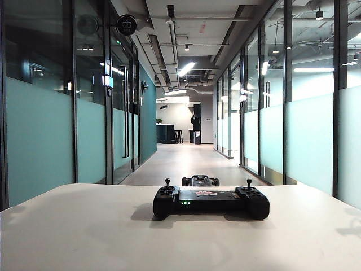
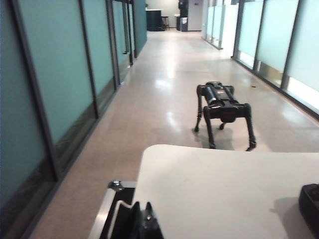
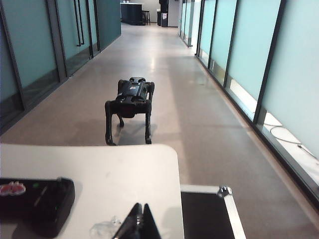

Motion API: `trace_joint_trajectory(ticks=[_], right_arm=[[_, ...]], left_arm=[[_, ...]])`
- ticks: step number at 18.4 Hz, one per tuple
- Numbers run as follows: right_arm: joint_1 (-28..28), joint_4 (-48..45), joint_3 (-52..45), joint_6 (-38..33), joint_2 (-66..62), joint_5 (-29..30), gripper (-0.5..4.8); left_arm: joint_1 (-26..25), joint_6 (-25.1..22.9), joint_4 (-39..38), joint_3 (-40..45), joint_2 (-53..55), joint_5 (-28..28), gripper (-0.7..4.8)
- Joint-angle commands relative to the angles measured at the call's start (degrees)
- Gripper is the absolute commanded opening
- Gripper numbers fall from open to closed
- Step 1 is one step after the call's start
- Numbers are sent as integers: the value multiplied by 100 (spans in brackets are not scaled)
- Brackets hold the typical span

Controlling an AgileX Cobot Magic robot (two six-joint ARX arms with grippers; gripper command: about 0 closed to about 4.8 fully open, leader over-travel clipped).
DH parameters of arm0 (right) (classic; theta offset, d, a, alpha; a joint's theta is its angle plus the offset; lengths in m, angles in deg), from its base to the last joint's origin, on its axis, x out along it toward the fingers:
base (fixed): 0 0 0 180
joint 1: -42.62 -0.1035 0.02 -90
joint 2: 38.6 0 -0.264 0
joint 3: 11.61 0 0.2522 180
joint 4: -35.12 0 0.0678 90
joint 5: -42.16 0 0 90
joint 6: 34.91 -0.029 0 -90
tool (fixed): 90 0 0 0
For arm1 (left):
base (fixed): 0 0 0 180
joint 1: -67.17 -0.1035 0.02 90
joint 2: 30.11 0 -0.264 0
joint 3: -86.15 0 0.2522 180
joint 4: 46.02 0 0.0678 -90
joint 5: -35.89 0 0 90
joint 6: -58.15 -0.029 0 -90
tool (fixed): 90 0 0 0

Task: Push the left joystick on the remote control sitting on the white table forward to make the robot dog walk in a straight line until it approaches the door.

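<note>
On the white table, as my exterior view shows it, the remote control sits square in the middle with its green lights lit, and the left joystick stands upright with nothing touching it. Neither arm reaches into that picture. Just past the table's far edge I see only the top of the robot dog, and the corridor runs long and empty beyond it, so I judge the walk has not begun and the whole push is left to do.

From the left wrist view, the left gripper sits high, facing the table's far left corner, over a black case, its fingers pressed together and holding nothing. The dog stands on the floor close behind the table, facing down the hall; one end of the remote shows at the picture's edge.

From the right wrist view, the right gripper is likewise closed and empty, facing the table's far right corner, with the remote's end just beside it and the dog standing beyond
</note>
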Motion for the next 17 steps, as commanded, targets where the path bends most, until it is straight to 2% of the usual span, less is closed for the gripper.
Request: trace_joint_trajectory(ticks=[1, 4, 9, 13, 15, 17], right_arm=[[-7, -450, 162, 15, -437, 133, -1], [-9, -894, 162, 15, -837, 490, -2], [-157, -1108, 203, 20, -1119, 501, -2], [-619, -1108, 212, 170, -1364, 457, -2], [-901, -1237, 212, 170, -1615, 426, -2], [-1056, -1425, 212, 168, -1836, 293, -2]], left_arm=[[133, 0, 505, -258, 640, -77, -5], [476, 0, 774, -590, 1401, -83, -5], [1106, 33, 1574, -929, 2590, -79, -5], [1484, 42, 1661, -1300, 3338, -219, -5], [1513, 46, 1947, -1423, 3731, -535, -6], [1513, 66, 1950, -1523, 3926, -619, -6]])
